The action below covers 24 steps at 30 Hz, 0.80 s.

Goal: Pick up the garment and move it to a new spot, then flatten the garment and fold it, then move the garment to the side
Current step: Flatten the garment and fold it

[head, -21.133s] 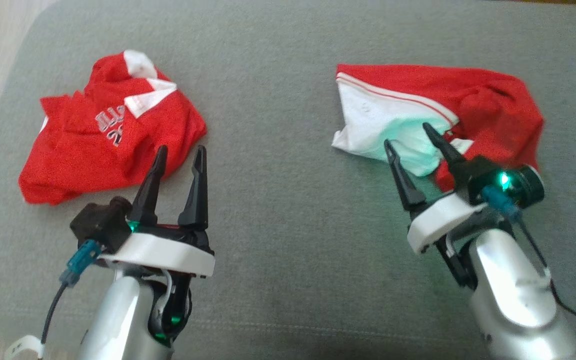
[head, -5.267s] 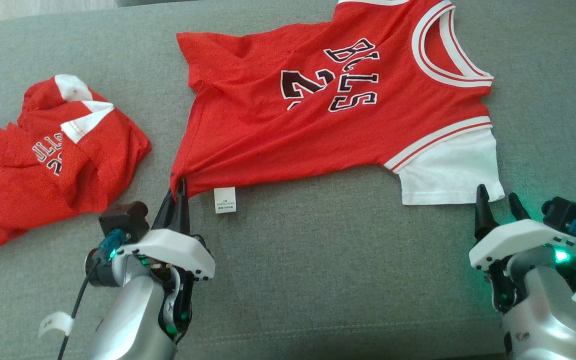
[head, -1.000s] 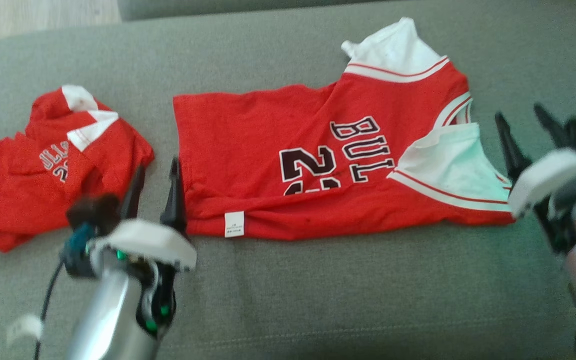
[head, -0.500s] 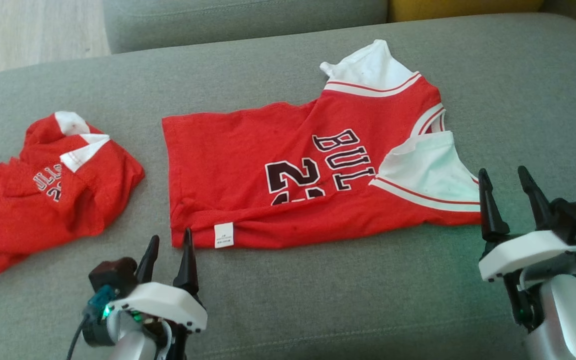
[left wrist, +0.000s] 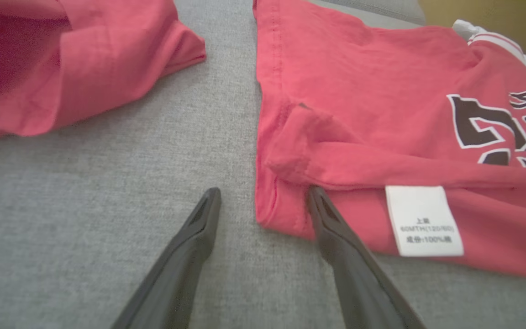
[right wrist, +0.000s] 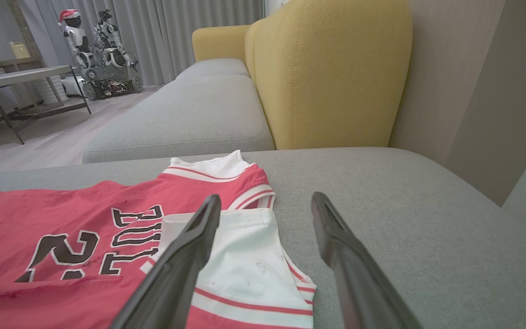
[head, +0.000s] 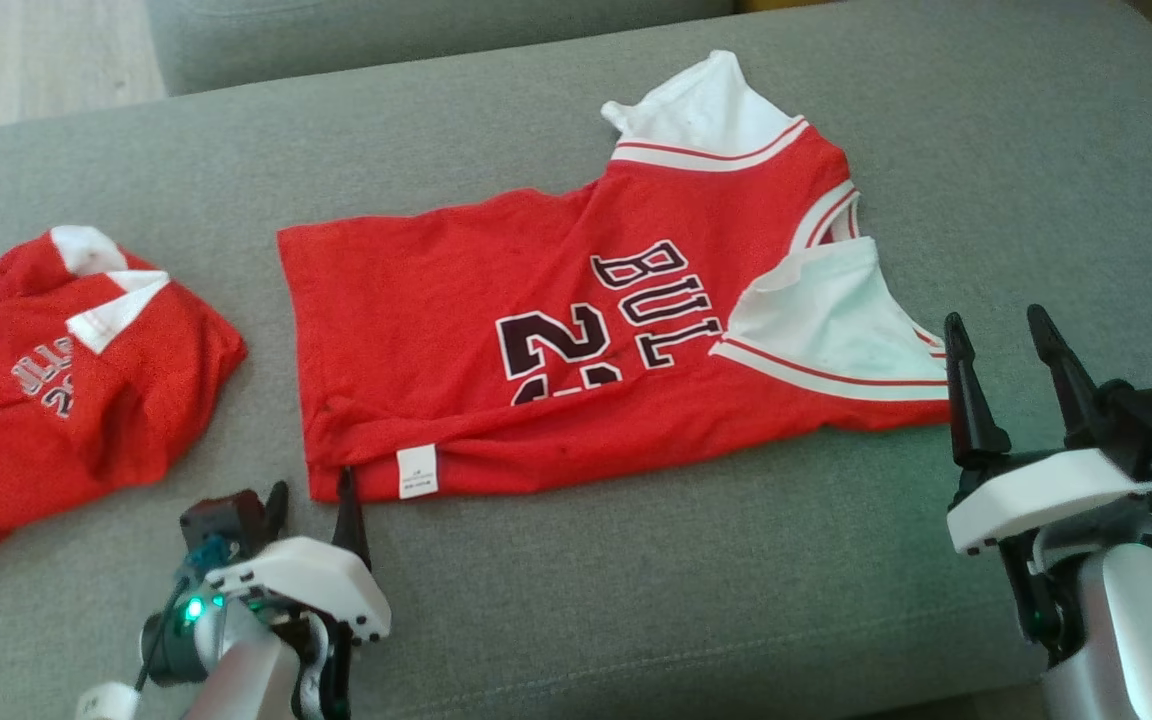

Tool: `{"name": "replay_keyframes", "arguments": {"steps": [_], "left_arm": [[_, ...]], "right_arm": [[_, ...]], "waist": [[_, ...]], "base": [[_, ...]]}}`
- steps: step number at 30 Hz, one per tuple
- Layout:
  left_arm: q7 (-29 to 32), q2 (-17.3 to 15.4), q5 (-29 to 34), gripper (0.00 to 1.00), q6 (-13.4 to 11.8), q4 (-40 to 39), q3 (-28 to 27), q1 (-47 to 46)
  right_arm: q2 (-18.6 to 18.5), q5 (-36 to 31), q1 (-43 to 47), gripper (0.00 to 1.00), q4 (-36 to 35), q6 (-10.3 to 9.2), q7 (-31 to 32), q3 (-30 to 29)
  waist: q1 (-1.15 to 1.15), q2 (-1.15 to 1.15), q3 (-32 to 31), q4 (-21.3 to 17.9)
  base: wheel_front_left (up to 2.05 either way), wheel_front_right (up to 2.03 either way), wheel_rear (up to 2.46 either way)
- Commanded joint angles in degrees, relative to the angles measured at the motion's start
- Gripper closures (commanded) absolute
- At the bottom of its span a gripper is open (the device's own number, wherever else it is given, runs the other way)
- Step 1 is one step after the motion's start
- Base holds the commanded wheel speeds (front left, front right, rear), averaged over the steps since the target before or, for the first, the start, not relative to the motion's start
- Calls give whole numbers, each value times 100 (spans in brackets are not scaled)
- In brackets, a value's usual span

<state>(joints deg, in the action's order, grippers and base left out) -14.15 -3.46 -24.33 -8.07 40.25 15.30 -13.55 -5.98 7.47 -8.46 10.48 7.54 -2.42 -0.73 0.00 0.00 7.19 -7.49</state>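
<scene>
A grey sofa is carrying the work. A yellow backrest, a table and curtains are standing beyond the right gripper. The jersey is lying partly folded between both grippers. The left gripper is gaping wide and empty, one finger at the jersey's hem corner. The right gripper is standing wide open, empty, just outside the white sleeve. A crumpled shirt is lying left of the left gripper, apart from the jersey.
</scene>
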Motion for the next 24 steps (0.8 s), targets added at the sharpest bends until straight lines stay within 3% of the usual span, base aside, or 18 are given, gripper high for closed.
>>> {"name": "replay_keyframes", "arguments": {"steps": [1, 5, 6, 7, 14, 24], "left_arm": [[-17, -97, -22, 0, -4, -71, -214, -233], [113, -110, -49, 0, 90, 238, -153, -376], [154, -108, -60, 60, 131, 296, -129, -402], [179, -108, -61, 100, 170, 340, -102, -427], [17, -97, -81, 100, 210, 186, -125, -486], [-82, -94, 158, 100, 191, -1119, -210, -188]], "right_arm": [[9, -48, -92, 0, -247, -5, 8, 119], [13, -60, -91, 0, -285, -5, 23, 95], [11, -64, -93, 0, -286, -5, 26, 83], [13, -67, -96, 0, -284, -5, 30, 66], [59, 14, -177, 0, -4, -5, 232, -88], [195, -108, -706, 0, 1274, -5, 741, -831]], "waist": [[0, 0, 28, -37], [0, 0, 77, -94], [0, 0, 83, -101], [0, 0, 88, -105], [0, 0, 71, 49], [0, 0, 186, 611]], "base": [[0, 0, 0], [0, 0, 0], [0, 0, 0], [0, 0, 0], [0, 0, 0], [0, 0, 0]]}}
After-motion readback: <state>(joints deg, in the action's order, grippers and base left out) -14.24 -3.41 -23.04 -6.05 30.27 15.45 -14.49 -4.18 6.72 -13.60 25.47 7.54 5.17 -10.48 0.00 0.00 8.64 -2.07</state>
